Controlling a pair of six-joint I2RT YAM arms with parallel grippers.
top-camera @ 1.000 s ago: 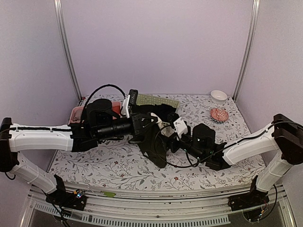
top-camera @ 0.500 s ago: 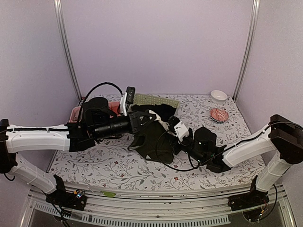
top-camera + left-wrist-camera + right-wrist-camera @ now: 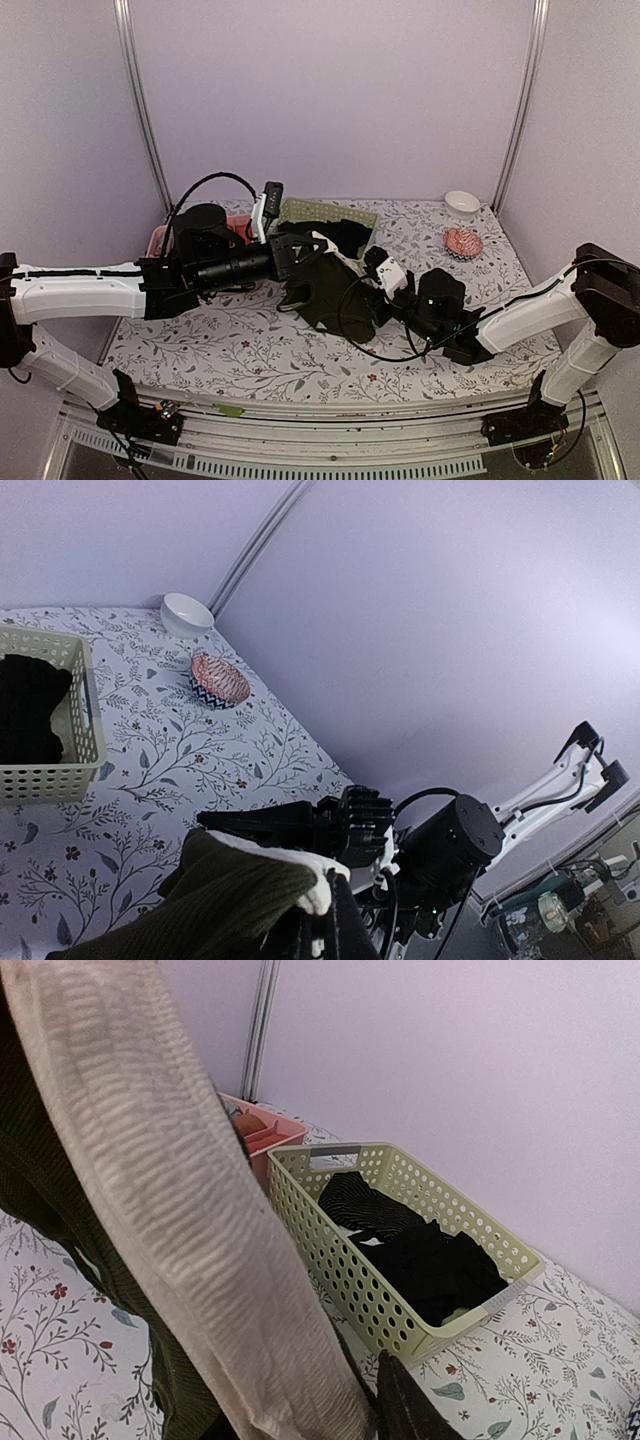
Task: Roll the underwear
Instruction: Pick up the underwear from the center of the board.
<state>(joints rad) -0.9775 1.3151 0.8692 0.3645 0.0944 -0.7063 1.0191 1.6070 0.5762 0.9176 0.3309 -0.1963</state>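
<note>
The underwear [image 3: 335, 300], dark cloth with a cream waistband, hangs above the table between my two grippers. My left gripper [image 3: 305, 248] is shut on its left top corner. My right gripper [image 3: 362, 268] is still part open at its right top corner. In the left wrist view the ribbed dark cloth [image 3: 200, 900] and the waistband [image 3: 290, 865] bunch at my left gripper [image 3: 325, 925], with the right gripper [image 3: 290, 825] just behind. In the right wrist view the waistband [image 3: 180, 1210] fills the left side and hides most of my right gripper [image 3: 345, 1405].
A pale green basket [image 3: 340, 213] holding black garments [image 3: 420, 1250] stands at the back, behind the underwear. A pink tray [image 3: 163, 238] sits at the back left. A white bowl [image 3: 462, 201] and a pink patterned bowl [image 3: 463, 241] sit at the back right.
The left gripper has hardly moved, the right one going a little rightward. The underwear hangs wider between them than before.
</note>
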